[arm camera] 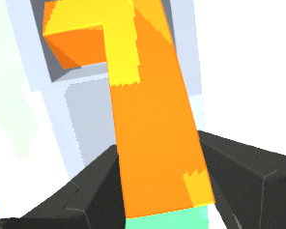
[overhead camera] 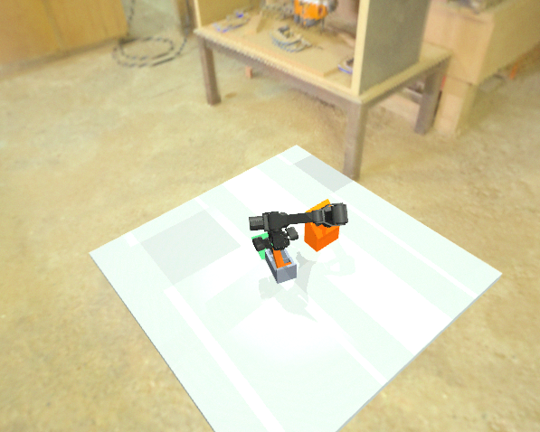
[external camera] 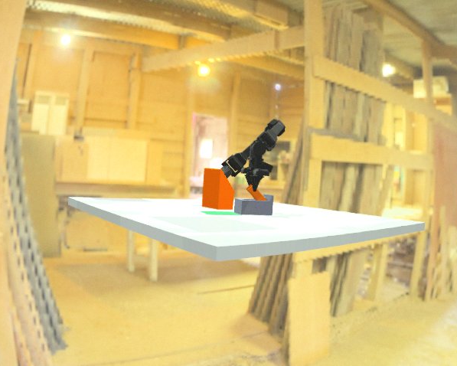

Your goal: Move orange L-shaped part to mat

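Note:
The orange L-shaped part (overhead camera: 279,258) (external camera: 259,195) (arm camera: 150,115) is tilted steeply. Its straight end is raised well above the grey tray (overhead camera: 287,275) (external camera: 253,207) (arm camera: 26,42), while its L-shaped end is still down inside the pocket. My gripper (overhead camera: 275,248) (external camera: 254,188) (arm camera: 156,148) is shut on the raised straight end, with one black finger on each side of it. Whether the lower end touches the pocket floor is hidden. The green mat (overhead camera: 261,252) (external camera: 217,213) (arm camera: 169,219) lies flat on the table beside the tray, partly hidden by the arm in the top view.
A large orange block (overhead camera: 322,238) (external camera: 217,189) stands behind the tray and mat, under the arm's base end. The arm reaches over from it. The white table top (overhead camera: 284,352) (external camera: 299,230) carries all of these, and its edges are far from the tray.

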### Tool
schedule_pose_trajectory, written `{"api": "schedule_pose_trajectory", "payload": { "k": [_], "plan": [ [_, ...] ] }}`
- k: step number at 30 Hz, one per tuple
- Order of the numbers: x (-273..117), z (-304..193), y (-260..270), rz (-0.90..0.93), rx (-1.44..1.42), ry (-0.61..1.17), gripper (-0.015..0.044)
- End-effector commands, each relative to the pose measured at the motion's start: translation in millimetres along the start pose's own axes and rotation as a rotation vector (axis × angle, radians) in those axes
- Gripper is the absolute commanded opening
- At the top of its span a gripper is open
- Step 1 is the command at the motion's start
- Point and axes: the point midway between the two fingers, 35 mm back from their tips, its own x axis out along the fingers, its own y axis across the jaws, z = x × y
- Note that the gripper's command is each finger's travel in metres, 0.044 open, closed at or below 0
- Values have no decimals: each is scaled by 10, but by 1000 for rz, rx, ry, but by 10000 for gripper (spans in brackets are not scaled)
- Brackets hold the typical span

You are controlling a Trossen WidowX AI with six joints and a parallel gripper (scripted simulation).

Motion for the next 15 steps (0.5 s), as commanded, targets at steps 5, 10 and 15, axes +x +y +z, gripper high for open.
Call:
{"api": "schedule_pose_trajectory", "payload": {
  "k": [5,10,15],
  "plan": [
    [-145,18,-19,-11,-4,-7,0],
    [-227,16,-18,-11,-4,-7,0],
    [-310,15,-18,-11,-4,-7,0]
  ]
}}
